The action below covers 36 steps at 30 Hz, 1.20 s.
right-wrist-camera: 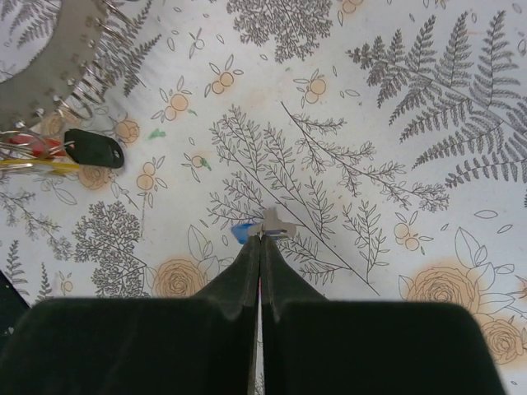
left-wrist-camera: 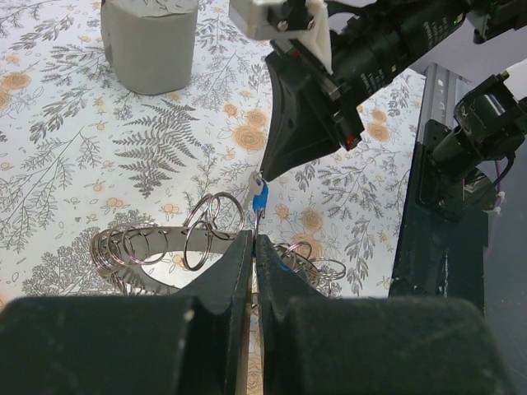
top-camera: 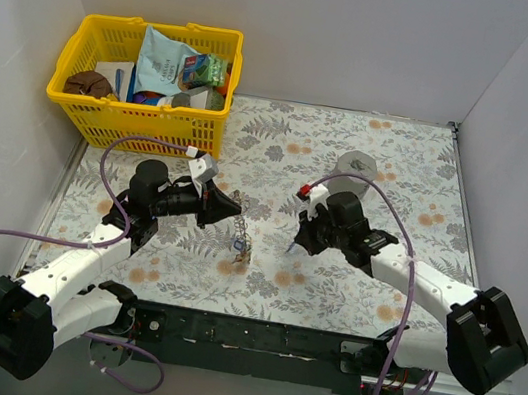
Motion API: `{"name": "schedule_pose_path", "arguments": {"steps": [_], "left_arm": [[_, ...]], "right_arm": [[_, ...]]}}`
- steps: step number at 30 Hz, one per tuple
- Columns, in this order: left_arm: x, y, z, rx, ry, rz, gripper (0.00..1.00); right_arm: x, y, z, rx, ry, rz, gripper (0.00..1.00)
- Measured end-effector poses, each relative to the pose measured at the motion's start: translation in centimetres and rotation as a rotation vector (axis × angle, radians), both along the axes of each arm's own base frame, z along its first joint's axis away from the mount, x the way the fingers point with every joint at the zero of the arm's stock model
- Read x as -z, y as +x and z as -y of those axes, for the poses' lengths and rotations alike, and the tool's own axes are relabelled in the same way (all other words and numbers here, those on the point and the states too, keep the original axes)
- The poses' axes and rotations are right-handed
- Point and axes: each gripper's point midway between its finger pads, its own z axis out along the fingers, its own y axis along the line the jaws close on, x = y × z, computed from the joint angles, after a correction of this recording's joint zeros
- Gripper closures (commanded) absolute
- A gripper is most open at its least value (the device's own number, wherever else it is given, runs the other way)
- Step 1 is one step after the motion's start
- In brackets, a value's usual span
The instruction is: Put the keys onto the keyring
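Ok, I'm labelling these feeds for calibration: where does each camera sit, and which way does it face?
Top external: above and behind the bases, looking down on the table; both arms show.
Left wrist: low over the table, facing the right gripper and grey cylinder; left gripper at bottom, shut on the keyring.
Right wrist: looking steeply down at the table; its gripper pinches the blue key.
Shared: both wrist views show key and keyring.

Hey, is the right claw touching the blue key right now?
Touching. The right wrist view shows the right claw shut on the blue key. The key's silver blade sticks out past the claw's closed tip, and its blue head peeks out beside it.
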Motion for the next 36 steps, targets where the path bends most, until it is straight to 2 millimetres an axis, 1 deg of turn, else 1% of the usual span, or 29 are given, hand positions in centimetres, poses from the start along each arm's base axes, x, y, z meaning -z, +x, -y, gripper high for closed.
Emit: {"name": "schedule_pose_path", "arguments": {"steps": [4, 6, 7, 9, 13, 18, 21, 28, 32, 36], "left_arm": [[0.0, -0.1, 0.0, 0.007, 0.002, 0.009, 1.0], [-0.2, -0.2, 0.0, 0.015, 0.0, 0.015, 1.0], [-0.3, -0.4, 0.1, 0.021, -0.002, 0.017, 1.0], [-0.5, -0.7, 0.1, 0.037, -0.006, 0.026, 1.0], [-1.0, -1.5, 0.3, 0.08, -0.015, 0.047, 1.0], [-1.5, -3.0, 0.5, 0.163, -0.026, 0.079, 1.0], [-1.7, -3.5, 0.6, 0.194, -0.03, 0.088, 1.0], [-1.8, -4.3, 0.9, 0.231, -0.047, 0.105, 1.0], [-2.1, -4.5, 1.5, 0.243, -0.06, 0.11, 1.0], [-1.3, -4.6, 2.7, 0.248, -0.052, 0.091, 1.0]], "right_arm": [[-2.5, -0.2, -0.6, -0.041, 0.057, 0.056, 0.99], [-4.0, -0.5, -0.8, -0.071, 0.094, 0.091, 0.99], [-5.5, -0.9, -1.2, -0.106, 0.132, 0.123, 0.99], [-6.8, -1.4, -1.5, -0.142, 0.169, 0.15, 0.99], [-10.3, -3.1, -2.4, -0.26, 0.272, 0.22, 0.99], [-13.5, -4.9, -3.3, -0.377, 0.36, 0.266, 0.99], [-14.5, -5.7, -3.5, -0.426, 0.393, 0.278, 0.99], [-15.2, -6.8, -3.9, -0.496, 0.431, 0.263, 0.99], [-16.5, -6.7, -4.6, -0.533, 0.452, 0.27, 0.99], [-17.3, -6.7, -4.8, -0.55, 0.464, 0.279, 0.99]]}}
